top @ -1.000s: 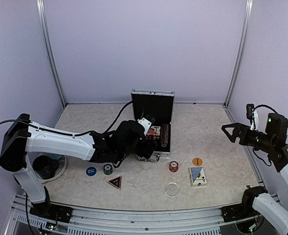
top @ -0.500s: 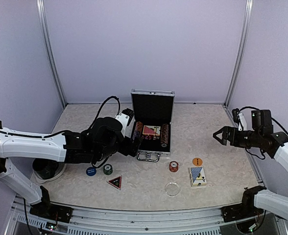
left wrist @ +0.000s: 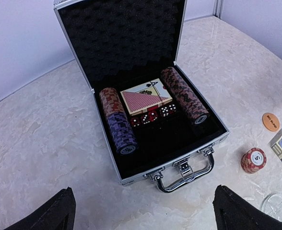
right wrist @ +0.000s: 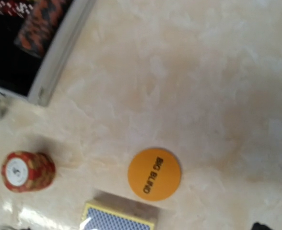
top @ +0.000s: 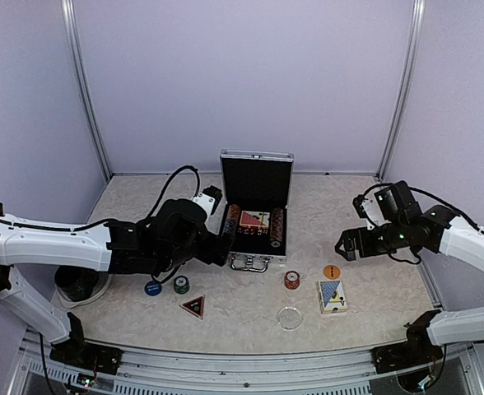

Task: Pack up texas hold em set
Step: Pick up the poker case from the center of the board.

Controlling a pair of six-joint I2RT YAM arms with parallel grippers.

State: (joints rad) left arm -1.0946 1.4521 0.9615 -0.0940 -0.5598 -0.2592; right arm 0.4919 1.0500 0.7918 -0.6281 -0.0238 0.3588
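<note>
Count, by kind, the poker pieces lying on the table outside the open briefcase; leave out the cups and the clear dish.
Round buttons: 2 (blue button, orange button)
Chip stacks: 2 (green stack, red stack)
Card deck: 1
Triangle marker: 1
Total: 6

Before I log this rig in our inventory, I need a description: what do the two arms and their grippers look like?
Both arms have white link shells, left arm and right arm, with black joints and wrists. Each carries a looping black cable. The left gripper has plain black fingers; no markings are readable.
</note>
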